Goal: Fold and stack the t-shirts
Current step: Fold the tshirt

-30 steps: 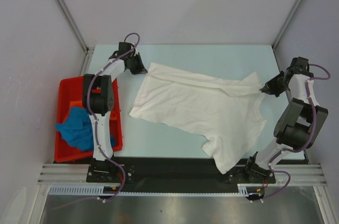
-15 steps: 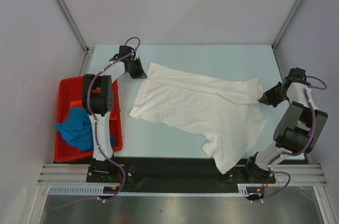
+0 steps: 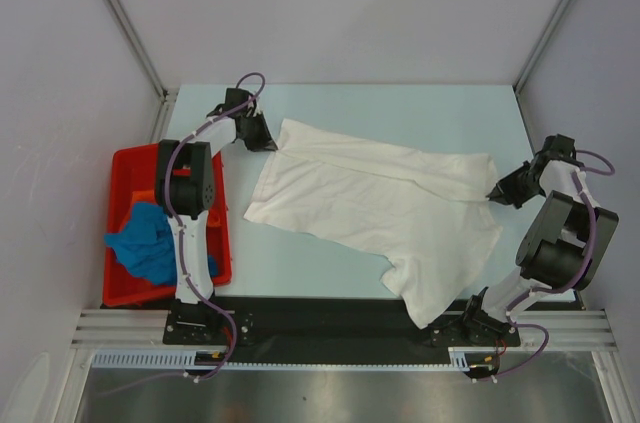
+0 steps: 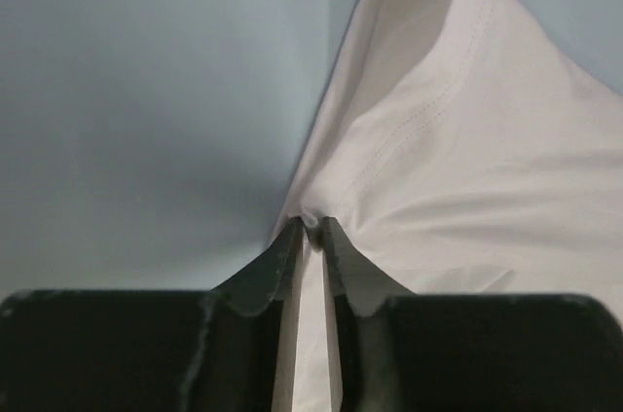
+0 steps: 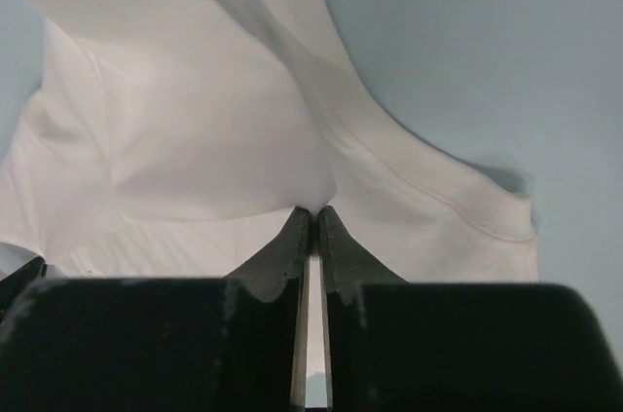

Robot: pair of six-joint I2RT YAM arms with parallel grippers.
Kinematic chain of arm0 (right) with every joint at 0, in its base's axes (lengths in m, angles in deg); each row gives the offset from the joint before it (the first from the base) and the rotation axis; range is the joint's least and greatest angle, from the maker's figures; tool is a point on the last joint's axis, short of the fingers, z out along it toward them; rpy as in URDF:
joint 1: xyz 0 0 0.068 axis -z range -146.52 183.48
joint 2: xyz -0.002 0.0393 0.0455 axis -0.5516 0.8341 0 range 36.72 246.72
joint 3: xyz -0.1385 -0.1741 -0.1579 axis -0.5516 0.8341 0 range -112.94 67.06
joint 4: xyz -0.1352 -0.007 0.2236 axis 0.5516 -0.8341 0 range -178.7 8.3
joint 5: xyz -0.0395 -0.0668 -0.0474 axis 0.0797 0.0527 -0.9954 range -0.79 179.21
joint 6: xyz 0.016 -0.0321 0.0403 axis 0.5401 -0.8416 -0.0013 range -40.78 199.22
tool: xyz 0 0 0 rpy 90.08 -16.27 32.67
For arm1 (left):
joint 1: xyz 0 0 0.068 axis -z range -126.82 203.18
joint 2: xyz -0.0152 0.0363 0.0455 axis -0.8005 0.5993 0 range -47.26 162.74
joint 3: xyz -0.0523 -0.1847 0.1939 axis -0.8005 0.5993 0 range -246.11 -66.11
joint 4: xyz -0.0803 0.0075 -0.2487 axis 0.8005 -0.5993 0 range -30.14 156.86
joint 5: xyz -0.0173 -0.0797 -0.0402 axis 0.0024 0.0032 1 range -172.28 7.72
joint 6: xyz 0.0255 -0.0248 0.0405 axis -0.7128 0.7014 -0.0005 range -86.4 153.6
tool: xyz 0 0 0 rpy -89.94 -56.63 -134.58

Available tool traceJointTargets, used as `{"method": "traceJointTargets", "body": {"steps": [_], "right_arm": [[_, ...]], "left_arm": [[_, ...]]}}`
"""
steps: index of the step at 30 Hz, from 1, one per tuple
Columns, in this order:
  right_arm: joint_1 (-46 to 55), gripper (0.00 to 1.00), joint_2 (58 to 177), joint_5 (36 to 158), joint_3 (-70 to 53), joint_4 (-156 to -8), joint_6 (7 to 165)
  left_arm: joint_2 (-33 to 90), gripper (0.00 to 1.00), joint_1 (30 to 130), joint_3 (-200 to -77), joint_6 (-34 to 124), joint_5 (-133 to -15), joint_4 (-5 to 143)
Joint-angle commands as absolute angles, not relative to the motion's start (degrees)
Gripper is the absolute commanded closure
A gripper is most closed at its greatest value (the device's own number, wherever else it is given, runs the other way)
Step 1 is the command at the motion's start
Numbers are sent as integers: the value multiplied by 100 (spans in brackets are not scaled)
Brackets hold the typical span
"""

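A white t-shirt (image 3: 370, 203) lies spread on the pale blue table, its far strip folded over. My left gripper (image 3: 272, 141) is shut on the shirt's far left corner; the left wrist view shows cloth (image 4: 467, 139) pinched between the fingertips (image 4: 311, 229). My right gripper (image 3: 492, 192) is shut on the shirt's right edge; the right wrist view shows cloth (image 5: 214, 130) pinched at the tips (image 5: 313, 212). A blue t-shirt (image 3: 150, 241) and an orange one (image 3: 143, 197) lie in the red bin. No black graphic shows on the white shirt.
The red bin (image 3: 220, 243) stands at the left edge of the table beside the left arm. Metal frame posts rise at the back corners. The black base rail (image 3: 330, 318) runs along the near edge.
My right gripper has moved nearer, pulling the shirt's right edge with it. My left gripper has shifted slightly nearer with its corner. The far fold lies flatter.
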State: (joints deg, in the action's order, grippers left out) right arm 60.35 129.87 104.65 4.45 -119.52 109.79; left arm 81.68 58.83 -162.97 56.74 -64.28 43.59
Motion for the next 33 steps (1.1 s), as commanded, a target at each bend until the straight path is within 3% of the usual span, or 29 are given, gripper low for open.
{"method": "traceJointTargets", "body": {"steps": [1, 2, 4, 5, 6, 10, 11, 16, 18, 20, 25, 29, 33], "right_arm": [[6099, 89, 12883, 10265, 501, -12071, 10726], [6090, 80, 12761, 10204, 536, -12142, 10682], [6081, 67, 12463, 9967, 754, -12170, 10725], [6081, 55, 12296, 9958, 825, -12065, 10795], [6055, 52, 12094, 9940, 835, -11846, 10900], [5747, 31, 12206, 9650, 448, -10996, 10858], [5747, 22, 12285, 9711, 300, -10861, 10892], [5782, 23, 13767, 10036, -1070, -11122, 10752], [5809, 32, 14121, 10360, -1572, -11272, 10944], [5817, 32, 14298, 10571, -1626, -11291, 11416], [5861, 33, 14447, 10854, -1231, -10395, 12438], [5897, 42, 14825, 11003, -1195, -10148, 13045], [5932, 45, 15053, 10995, -1099, -9973, 13283]], "left_arm": [[8017, 79, 5819, -16498, 5487, -6664, 4077], [7913, 60, 5828, -16507, 5478, -6812, 4015], [7624, 46, 5854, -16359, 5496, -7023, 4110], [7474, 40, 5889, -16262, 5513, -7242, 4180], [7229, 30, 5898, -16148, 5548, -7322, 4225], [7234, 27, 5960, -16444, 5470, -7507, 4374], [7392, 29, 5960, -16872, 5461, -7473, 4313], [8026, 44, 5907, -17404, 5759, -6358, 4689], [8280, 50, 5898, -17412, 6030, -6041, 4848], [8412, 55, 5907, -17247, 6224, -5637, 5085], [8562, 62, 5916, -17070, 6585, -5276, 5508], [8729, 64, 5942, -17201, 6796, -5152, 5658], [8747, 64, 5969, -17052, 6910, -5196, 5780]]}}
